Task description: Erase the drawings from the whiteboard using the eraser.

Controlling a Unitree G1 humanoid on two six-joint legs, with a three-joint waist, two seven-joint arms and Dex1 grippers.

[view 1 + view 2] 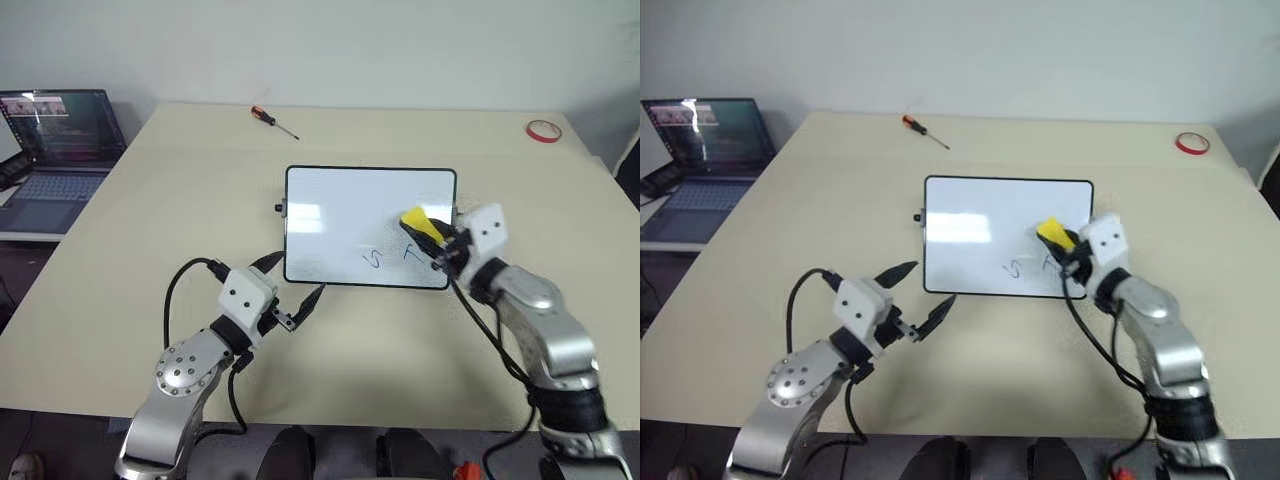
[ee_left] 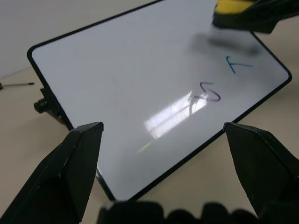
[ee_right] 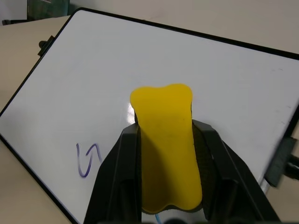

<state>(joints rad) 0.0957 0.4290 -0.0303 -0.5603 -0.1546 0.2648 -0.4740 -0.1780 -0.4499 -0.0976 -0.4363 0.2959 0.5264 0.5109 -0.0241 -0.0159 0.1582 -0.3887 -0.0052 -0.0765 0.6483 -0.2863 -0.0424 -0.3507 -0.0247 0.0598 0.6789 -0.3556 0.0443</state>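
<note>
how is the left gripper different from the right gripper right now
The left gripper is open and empty; the right gripper is shut on the eraser. The left hangs at the whiteboard's near left corner; the right is over its right part. Both have black fingers.

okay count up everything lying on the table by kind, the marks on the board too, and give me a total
Whiteboard: 1
Eraser, held in the right gripper over the board: 1
Blue marks on the board: 2
Screwdriver: 1
Red tape ring: 1
Total: 6
</note>
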